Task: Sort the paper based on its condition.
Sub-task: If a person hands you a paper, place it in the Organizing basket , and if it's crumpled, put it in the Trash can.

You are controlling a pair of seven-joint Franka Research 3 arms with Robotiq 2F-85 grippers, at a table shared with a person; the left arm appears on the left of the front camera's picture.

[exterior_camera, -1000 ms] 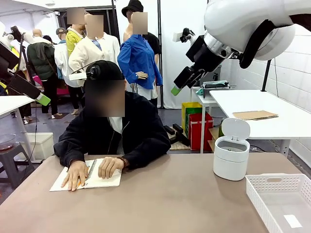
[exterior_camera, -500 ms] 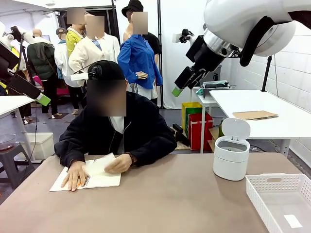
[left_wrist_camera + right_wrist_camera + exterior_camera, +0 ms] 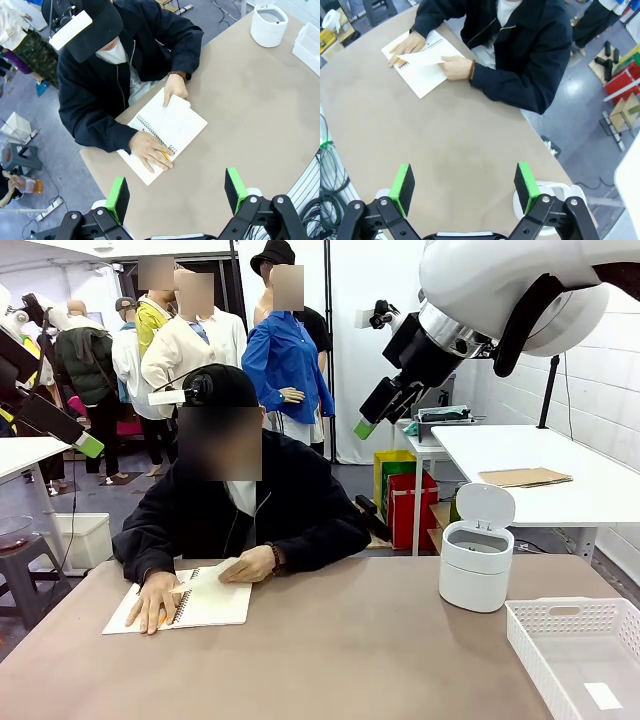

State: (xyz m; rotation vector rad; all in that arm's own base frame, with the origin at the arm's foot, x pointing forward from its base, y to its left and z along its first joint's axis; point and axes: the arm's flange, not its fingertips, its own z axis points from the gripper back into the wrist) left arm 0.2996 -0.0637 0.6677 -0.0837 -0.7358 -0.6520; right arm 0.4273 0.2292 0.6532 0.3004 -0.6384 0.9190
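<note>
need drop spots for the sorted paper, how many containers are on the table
2. A white bin, lid up, stands at the table's right side. A white slotted basket sits nearer the robot at the right corner. Others could lie outside the frames.

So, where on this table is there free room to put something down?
The wide middle of the table is bare, from the notebook at the left to the white bin and the white basket at the right; the near edge is free too. The far left is crowded: the person's hands are on the notebook.
</note>
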